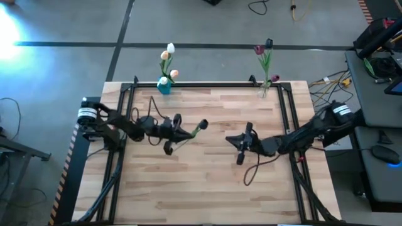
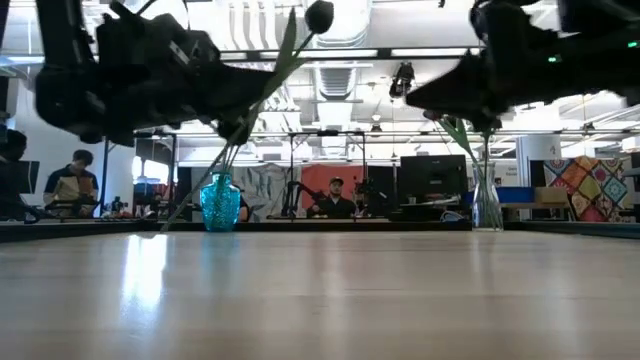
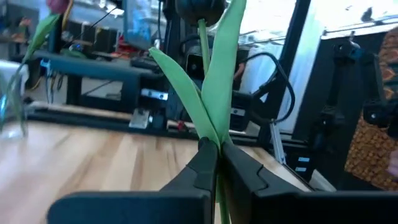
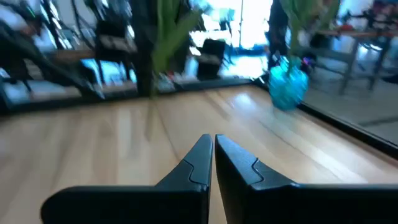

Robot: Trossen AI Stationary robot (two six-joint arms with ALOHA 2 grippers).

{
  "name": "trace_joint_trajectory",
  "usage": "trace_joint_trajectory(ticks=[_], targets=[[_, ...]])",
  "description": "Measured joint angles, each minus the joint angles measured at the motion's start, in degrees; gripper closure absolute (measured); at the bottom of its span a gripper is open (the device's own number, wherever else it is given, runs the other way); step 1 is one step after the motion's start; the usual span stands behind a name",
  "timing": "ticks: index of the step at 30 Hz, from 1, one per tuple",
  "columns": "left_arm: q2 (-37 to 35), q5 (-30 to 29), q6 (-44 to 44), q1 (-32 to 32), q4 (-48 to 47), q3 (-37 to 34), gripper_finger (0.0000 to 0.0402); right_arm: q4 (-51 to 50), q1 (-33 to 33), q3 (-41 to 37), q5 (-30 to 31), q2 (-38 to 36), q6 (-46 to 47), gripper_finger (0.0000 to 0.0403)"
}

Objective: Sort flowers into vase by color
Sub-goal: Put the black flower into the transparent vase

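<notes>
Above mid-tabletop (image 1: 207, 182), left pincer (image 3: 217, 149) clenched on dark tulip (image 2: 319, 16) stem, upright for vase insertion; right pincer (image 4: 213, 144) nearby, clenched, empty.

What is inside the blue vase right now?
The blue vase holds pale tulips, white and peach-orange heads showing. Their stems below the rim are hidden. The left gripper holds a dark tulip.

Seen level across the wooden surface (image 2: 320, 300), the left gripper (image 2: 235, 125) hangs at ten o'clock, holding a dark-headed tulip (image 2: 318, 16) whose stem slants up toward twelve. The right gripper (image 2: 480, 118) hangs at two o'clock. A blue vase (image 2: 220, 203) stands at the far edge left of centre, a clear vase (image 2: 487, 205) with green stems at three o'clock. People (image 2: 336, 200) sit beyond.
</notes>
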Motion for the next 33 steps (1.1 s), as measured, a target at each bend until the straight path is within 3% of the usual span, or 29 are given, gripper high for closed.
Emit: trace_joint_trajectory(ticks=[7,13,18,27,33], targets=[[3.77,8.68,2.98,4.71,-0.24,7.53,0.0401,18.73,-6.04,6.29,-11.64,11.43,-3.36,0.0334],[8.34,15.68,0.84,8.76,-0.20,14.58,0.0401,21.85,-8.07,11.68,-12.04,13.20,-4.92,0.0258],[11.71,20.64,-1.20,10.45,-0.10,19.30,0.0401,20.00,-8.67,15.35,-11.17,13.20,-6.42,0.0223],[12.68,23.67,-1.55,12.26,0.53,21.30,0.0401,16.61,-10.06,18.08,-4.45,13.17,-7.28,0.0223],[12.73,24.15,-1.52,13.10,1.57,21.03,0.0401,15.30,-10.29,19.95,-4.55,13.24,-9.01,0.0261]])
